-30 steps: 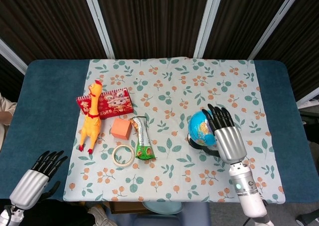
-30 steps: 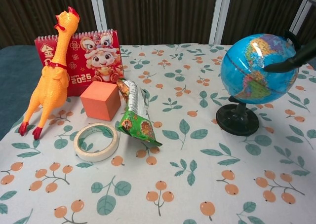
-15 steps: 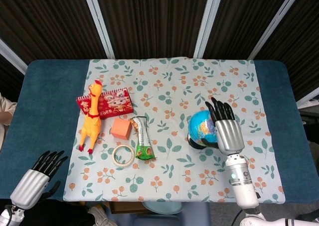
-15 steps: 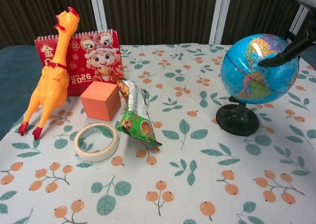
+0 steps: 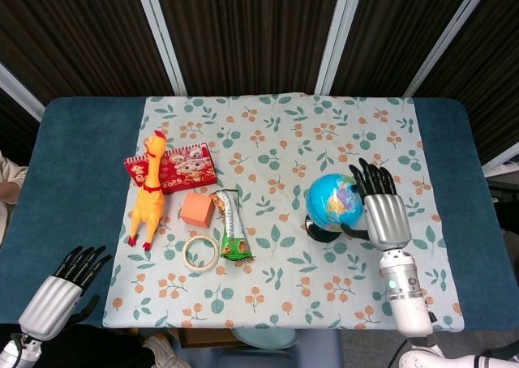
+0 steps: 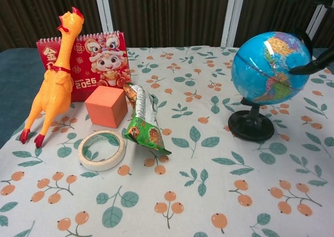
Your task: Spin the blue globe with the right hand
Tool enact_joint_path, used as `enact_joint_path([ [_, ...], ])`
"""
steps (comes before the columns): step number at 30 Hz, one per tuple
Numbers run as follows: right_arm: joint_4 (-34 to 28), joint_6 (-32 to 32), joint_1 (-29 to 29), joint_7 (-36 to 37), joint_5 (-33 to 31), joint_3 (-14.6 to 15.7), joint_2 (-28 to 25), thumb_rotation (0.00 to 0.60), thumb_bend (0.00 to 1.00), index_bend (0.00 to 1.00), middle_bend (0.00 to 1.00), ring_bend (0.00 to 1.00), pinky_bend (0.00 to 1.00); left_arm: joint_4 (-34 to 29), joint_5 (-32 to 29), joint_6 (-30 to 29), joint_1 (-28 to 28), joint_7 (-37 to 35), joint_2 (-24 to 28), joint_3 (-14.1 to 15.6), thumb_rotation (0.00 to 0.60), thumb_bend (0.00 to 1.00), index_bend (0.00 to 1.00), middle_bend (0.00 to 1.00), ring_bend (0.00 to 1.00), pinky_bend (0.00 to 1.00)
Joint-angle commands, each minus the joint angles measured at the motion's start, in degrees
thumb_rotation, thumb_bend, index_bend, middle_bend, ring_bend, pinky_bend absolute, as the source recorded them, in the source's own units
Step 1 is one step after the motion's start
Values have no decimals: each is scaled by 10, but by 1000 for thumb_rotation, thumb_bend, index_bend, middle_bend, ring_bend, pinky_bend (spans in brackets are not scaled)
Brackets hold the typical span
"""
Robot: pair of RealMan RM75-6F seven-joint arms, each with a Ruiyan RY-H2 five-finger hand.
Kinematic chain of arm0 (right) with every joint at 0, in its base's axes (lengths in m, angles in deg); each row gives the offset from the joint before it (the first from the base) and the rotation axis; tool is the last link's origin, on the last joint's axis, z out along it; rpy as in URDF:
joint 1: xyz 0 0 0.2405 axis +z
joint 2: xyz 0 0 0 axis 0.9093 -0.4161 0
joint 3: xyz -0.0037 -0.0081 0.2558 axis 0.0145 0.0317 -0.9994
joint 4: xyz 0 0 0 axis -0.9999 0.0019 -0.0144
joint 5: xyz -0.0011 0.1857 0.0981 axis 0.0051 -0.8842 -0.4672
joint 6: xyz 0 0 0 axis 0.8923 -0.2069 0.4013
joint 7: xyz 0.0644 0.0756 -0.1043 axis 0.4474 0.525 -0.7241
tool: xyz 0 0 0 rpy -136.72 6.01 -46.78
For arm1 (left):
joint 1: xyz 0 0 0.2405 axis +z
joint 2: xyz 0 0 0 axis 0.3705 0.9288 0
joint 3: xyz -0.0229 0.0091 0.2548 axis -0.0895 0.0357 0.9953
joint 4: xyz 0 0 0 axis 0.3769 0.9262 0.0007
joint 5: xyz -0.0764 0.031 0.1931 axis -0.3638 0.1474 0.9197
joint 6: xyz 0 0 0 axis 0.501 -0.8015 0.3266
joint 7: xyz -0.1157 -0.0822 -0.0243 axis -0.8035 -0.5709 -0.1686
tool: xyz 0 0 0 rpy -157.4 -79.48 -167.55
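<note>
Globe is seen standing on its black base on the flowered cloth, at about three o'clock from the table's middle in the head view. The right hand is placed just beside it, at three o'clock of the ball, with the dark fingers stretched forward and slightly apart; nothing is clamped in them. In the chest view one dark fingertip is shown at the globe's right edge, but whether it touches the ball cannot be told. The left hand is seen at the table's near left corner, at about eight o'clock, well apart from everything on the cloth, its fingers extended and slightly spread, with nothing held. At nine o'clock of the globe a green snack bag is laid lengthwise, and a ring of tape is laid flat at about seven o'clock of that bag. An orange block is set just beside the bag, at its ten o'clock. Behind the block a red calendar is propped up, and a yellow rubber chicken is leaned against the calendar's left end.
</note>
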Motion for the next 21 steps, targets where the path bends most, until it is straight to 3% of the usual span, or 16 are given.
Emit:
enact_joint_path([
  [1, 12, 4, 0, 8, -3, 3, -1, 600, 53, 0, 0, 0, 0, 0, -1, 1, 0, 0, 0, 0, 600, 466, 0, 0, 0, 0],
  [21, 89, 27, 8, 44, -39, -2, -2, 600, 53, 0, 0, 0, 0, -1, -11, 19, -2, 16, -7, 0, 600, 464, 0, 0, 0, 0],
])
